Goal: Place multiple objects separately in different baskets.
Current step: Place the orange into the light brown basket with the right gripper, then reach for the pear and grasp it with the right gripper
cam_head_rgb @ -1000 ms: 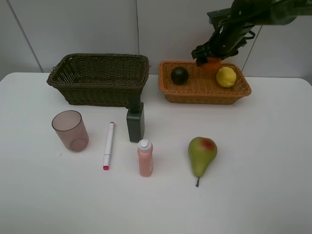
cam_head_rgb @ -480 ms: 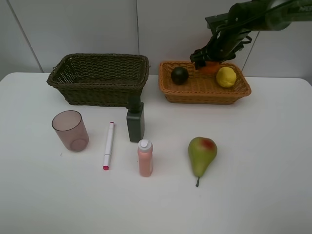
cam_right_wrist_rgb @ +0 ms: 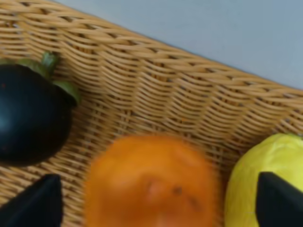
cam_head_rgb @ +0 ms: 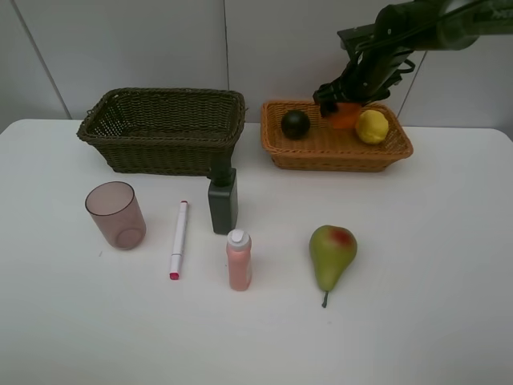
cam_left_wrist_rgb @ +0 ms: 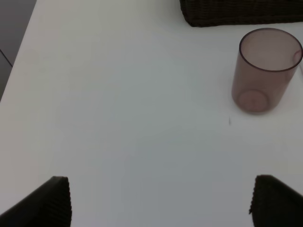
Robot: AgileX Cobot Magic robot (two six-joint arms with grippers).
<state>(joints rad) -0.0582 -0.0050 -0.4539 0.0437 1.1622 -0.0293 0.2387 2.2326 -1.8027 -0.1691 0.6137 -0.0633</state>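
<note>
My right gripper [cam_head_rgb: 343, 96] hangs over the back of the orange-tan basket [cam_head_rgb: 337, 157], open, with the orange [cam_head_rgb: 346, 118] just below it. In the right wrist view the blurred orange [cam_right_wrist_rgb: 151, 182] lies between the spread fingertips [cam_right_wrist_rgb: 33, 201] without touching them, beside the dark green fruit [cam_right_wrist_rgb: 28, 113] and the lemon [cam_right_wrist_rgb: 265, 175]. On the table stand the cup [cam_head_rgb: 116, 215], marker [cam_head_rgb: 179, 238], dark green bottle [cam_head_rgb: 223, 200], pink bottle [cam_head_rgb: 239, 261] and pear [cam_head_rgb: 332, 253]. The dark basket [cam_head_rgb: 160, 132] holds nothing. My left gripper [cam_left_wrist_rgb: 163, 203] is open above bare table near the cup [cam_left_wrist_rgb: 267, 71].
The white table's back edge [cam_head_rgb: 449, 128] runs behind both baskets, with a grey wall beyond. The left wrist view shows the table's side edge [cam_left_wrist_rgb: 21, 42] and a corner of the dark basket [cam_left_wrist_rgb: 241, 14].
The right gripper's jaws have spread and the orange has dropped out of them, lower into the orange-tan basket. The left arm has not moved.
</note>
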